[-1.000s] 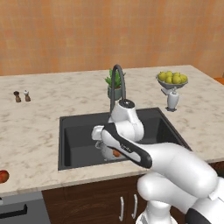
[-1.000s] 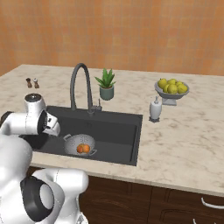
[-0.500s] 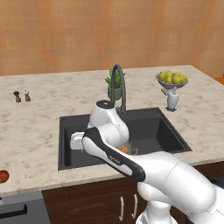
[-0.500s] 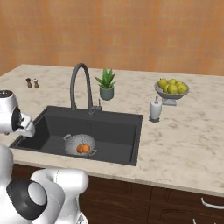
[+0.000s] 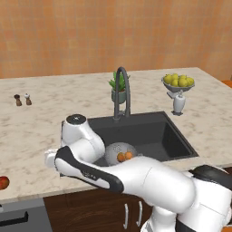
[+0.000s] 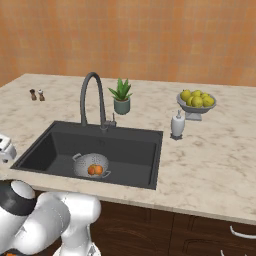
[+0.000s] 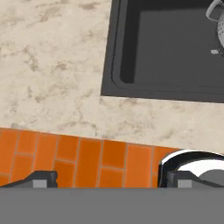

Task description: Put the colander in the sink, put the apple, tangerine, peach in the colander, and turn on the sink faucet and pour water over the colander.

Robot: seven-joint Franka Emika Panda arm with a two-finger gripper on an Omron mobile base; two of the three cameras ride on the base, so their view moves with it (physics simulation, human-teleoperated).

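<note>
1. Plainly, the gripper (image 7: 109, 181) hangs over the counter's (image 7: 52, 78) front edge beside the sink (image 7: 175, 52), jaws spread wide, holding nothing.
2. The colander (image 6: 92, 165) sits in the sink, two orange fruits inside.
3. The apple (image 5: 3, 182) lies on the counter, far left.

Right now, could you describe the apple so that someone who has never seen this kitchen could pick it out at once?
Start at the dark sink in the marble counter and follow the counter's front edge to the far left of the left base view. The apple lies there alone: small, round and red, while the two orange fruits sit in the colander and the yellow ones are heaped in a bowl.
</note>
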